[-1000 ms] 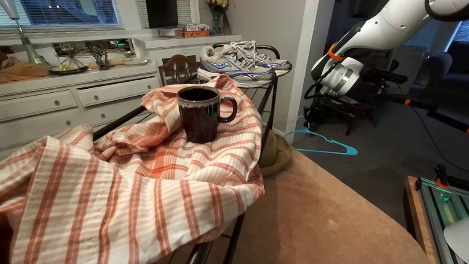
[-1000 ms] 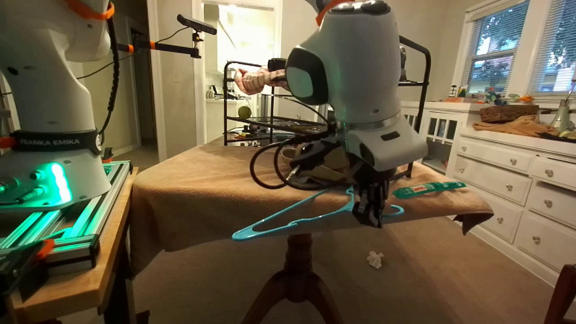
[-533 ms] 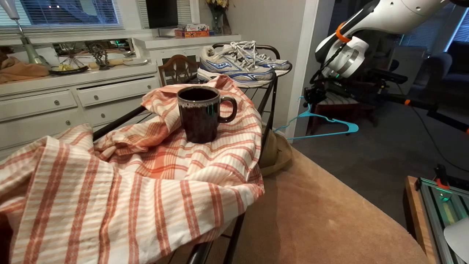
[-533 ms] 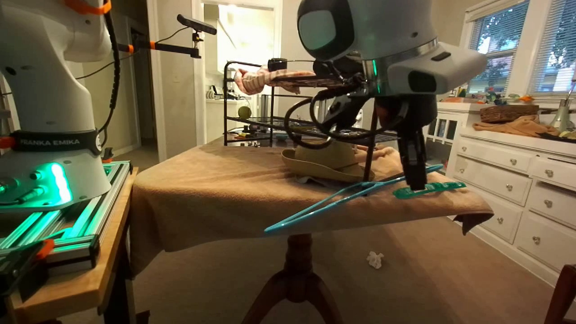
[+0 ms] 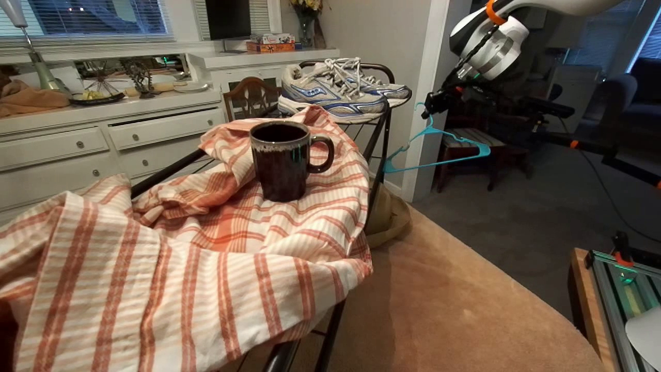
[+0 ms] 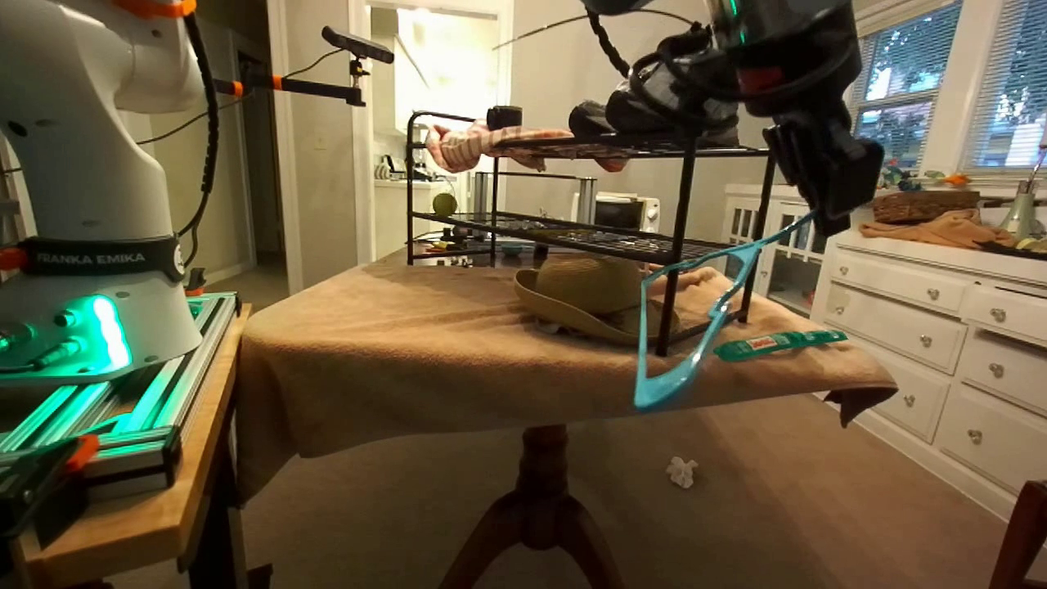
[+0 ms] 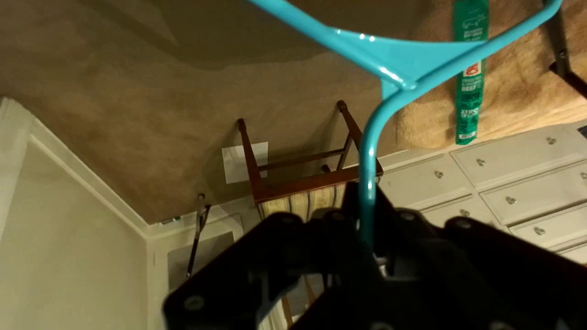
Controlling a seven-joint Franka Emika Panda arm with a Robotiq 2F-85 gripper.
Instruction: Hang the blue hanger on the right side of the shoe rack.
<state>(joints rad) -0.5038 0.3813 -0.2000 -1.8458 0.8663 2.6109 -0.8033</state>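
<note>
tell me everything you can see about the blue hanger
The hanger is light blue, glossy and looks like plastic: an open triangle with notched sloping sides and a small filled-in corner below its hook. The gripper is shut on the hook, holding it in the air, hook uppermost, frame tilted. In an exterior view it overlaps the shoe rack; whether they touch cannot be told.

The arm is white and rounded, its black collar lettered FRANKA EMIKA above a green light strip. Orange bands ring the arm, a black cable runs alongside; the end effector is black with round screws.
</note>
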